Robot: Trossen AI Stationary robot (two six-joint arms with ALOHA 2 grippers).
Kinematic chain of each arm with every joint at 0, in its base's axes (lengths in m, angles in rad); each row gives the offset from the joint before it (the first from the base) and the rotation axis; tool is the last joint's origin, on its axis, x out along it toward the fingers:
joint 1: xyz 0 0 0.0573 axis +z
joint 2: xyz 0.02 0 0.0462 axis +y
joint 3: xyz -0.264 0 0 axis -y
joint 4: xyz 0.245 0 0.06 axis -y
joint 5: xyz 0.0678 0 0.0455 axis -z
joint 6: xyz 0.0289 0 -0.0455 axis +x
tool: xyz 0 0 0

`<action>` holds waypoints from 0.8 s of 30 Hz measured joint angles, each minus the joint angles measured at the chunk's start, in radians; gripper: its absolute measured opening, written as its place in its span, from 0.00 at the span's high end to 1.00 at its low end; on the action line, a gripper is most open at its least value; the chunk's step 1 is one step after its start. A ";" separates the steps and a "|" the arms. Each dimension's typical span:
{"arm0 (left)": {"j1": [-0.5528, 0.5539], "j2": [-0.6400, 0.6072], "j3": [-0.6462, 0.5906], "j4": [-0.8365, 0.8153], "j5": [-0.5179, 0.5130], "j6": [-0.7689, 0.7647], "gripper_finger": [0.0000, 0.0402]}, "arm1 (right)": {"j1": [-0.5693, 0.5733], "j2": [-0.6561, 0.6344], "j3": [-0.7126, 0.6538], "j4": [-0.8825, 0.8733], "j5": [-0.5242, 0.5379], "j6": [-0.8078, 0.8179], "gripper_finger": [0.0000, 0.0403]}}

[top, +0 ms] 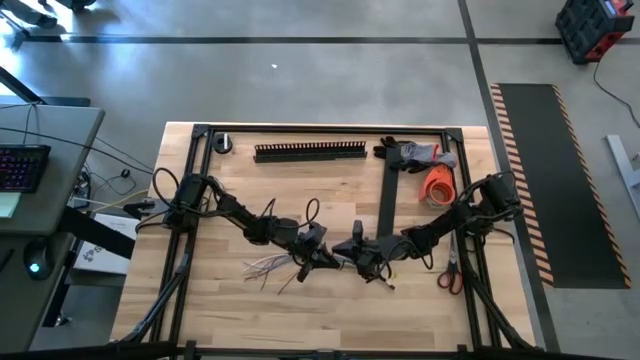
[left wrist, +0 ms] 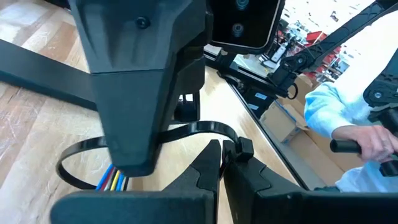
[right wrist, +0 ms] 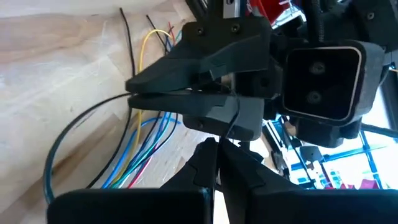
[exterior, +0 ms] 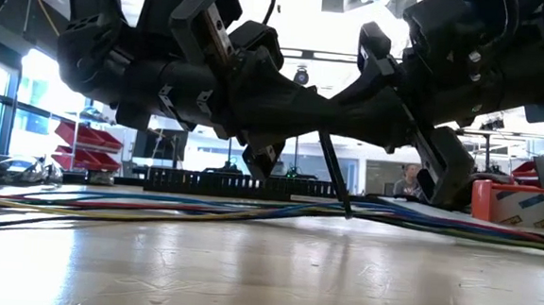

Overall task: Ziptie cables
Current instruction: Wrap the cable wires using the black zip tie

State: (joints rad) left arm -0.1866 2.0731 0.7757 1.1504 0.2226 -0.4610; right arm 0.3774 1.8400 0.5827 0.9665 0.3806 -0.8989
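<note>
The cables point(top: 268, 266), a loose bundle of thin coloured wires, lie flat on the wooden table point(top: 300, 320) at centre-left; they also show in the low view point(exterior: 202, 207). A black zip tie point(left wrist: 186, 130) forms a wide loop, and the coloured wires point(left wrist: 113, 180) show inside it. Both arms meet tip to tip over the table's middle. My left gripper point(left wrist: 222, 163) is shut at the zip tie's head. Right opposite, my right gripper point(right wrist: 216, 149) is shut on the tie's thin tail. The loop slants down around the cables. My left gripper pinches the zip tie beside its small head point(left wrist: 241, 149) between its two fingertips, coming nearly level from the table's left. The loop stands out beyond the fingers, just above the wood. My right gripper pinches the tie's thin tail point(right wrist: 232, 127) between its fingertips, coming from the table's right and slanting slightly down. The strap runs on past the left gripper in front of it.
A black slotted duct point(top: 310, 151) lies along the far edge. Grey gloves point(top: 420, 153), an orange tape roll point(top: 438, 186) and scissors point(top: 450, 272) sit at the right. A black rail point(top: 388, 195) crosses the table. A person point(left wrist: 348, 118) stands beyond the table.
</note>
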 joint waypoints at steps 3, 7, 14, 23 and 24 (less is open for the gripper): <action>0.000 0.000 0.000 0.001 0.008 0.000 1.00 | 0.000 0.000 0.000 -0.035 0.009 -0.001 1.00; 0.001 0.000 0.000 0.005 0.016 0.000 1.00 | 0.001 0.000 0.000 -0.057 0.012 -0.001 1.00; 0.001 0.000 0.000 0.006 0.027 -0.002 1.00 | 0.005 0.000 0.000 -0.020 0.034 -0.088 1.00; 0.010 0.000 0.000 0.004 0.030 -0.060 1.00 | 0.005 0.000 0.000 -0.003 0.035 -0.210 1.00; 0.011 0.000 0.000 0.004 0.030 -0.065 1.00 | 0.005 0.000 0.000 -0.002 0.035 -0.217 1.00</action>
State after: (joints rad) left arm -0.1757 2.0731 0.7757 1.1547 0.2523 -0.5261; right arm 0.3824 1.8400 0.5827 0.9648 0.4160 -1.1157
